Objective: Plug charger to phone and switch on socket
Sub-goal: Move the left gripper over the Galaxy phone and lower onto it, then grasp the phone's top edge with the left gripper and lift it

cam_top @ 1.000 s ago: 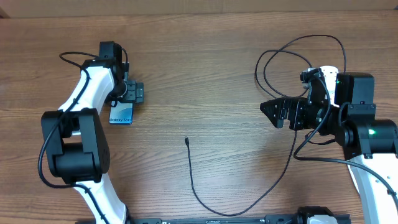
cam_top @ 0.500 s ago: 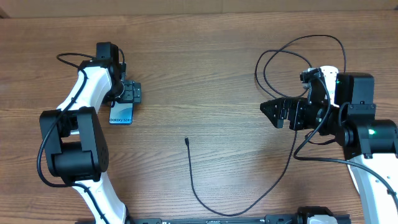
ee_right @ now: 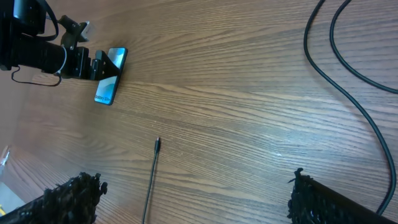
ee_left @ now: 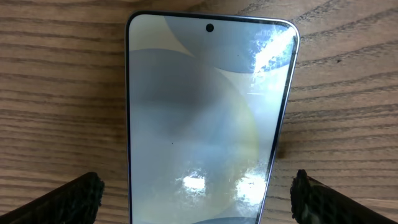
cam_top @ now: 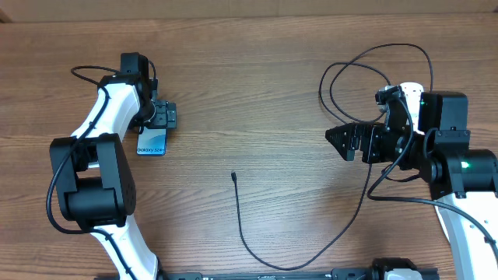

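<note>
The left gripper [cam_top: 163,116] is hovering at the phone's [cam_top: 152,141] twelve o'clock end. In the wrist view its jaws are spreading wide, straddling the narrow width and apparently touching neither edge. The phone is lying flat on the table [cam_top: 257,78], long axis running twelve to six. The connector tip [cam_top: 233,176] is lying well apart at the phone's four o'clock. The right gripper [cam_top: 338,142], jaws likewise spread and empty, is waiting at the tip's two o'clock, seemingly better placed for the cable.

phone [cam_top: 152,141] left of charger tip [cam_top: 233,176], well apart
</note>
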Controlling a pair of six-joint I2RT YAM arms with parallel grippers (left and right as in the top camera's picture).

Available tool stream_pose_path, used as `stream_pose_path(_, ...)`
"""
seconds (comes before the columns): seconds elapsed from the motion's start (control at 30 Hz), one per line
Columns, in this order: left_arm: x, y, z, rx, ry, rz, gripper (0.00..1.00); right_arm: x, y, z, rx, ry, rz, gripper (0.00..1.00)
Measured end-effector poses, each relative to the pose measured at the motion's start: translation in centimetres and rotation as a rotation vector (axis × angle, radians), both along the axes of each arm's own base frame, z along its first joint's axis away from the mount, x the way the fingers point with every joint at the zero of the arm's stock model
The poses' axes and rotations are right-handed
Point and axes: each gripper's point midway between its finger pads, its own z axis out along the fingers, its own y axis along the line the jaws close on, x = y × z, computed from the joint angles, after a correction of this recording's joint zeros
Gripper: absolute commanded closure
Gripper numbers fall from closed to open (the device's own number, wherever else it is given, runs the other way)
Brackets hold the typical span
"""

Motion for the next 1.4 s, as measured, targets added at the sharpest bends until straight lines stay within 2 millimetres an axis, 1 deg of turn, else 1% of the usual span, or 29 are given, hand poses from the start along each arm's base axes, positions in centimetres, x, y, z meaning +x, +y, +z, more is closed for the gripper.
stream_pose_path(0.3, -0.1, 0.0, 0.0, 0.0, 0.002, 0.0, 0.01, 0.0, 0.0, 0.0, 0.0, 0.001, 0.0, 0.0)
stream_pose_path(0.6, -0.6, -0.1, -0.5, -0.002, 0.021, 0.001, 0.0, -0.2, 0.0, -0.1, 0.0, 0.008, 0.0, 0.0)
stream_pose_path(1.13, -1.2, -0.1, -0.6, -0.004, 0.042, 0.001, 0.0, -0.3, 0.0, -0.2, 0.0, 0.017, 0.0, 0.0)
stream_pose_path(1.4, -2.1, -0.1, -1.4, -0.005, 0.067, 0.001, 0.0, -0.4, 0.0, -0.3, 0.0, 0.023, 0.0, 0.0)
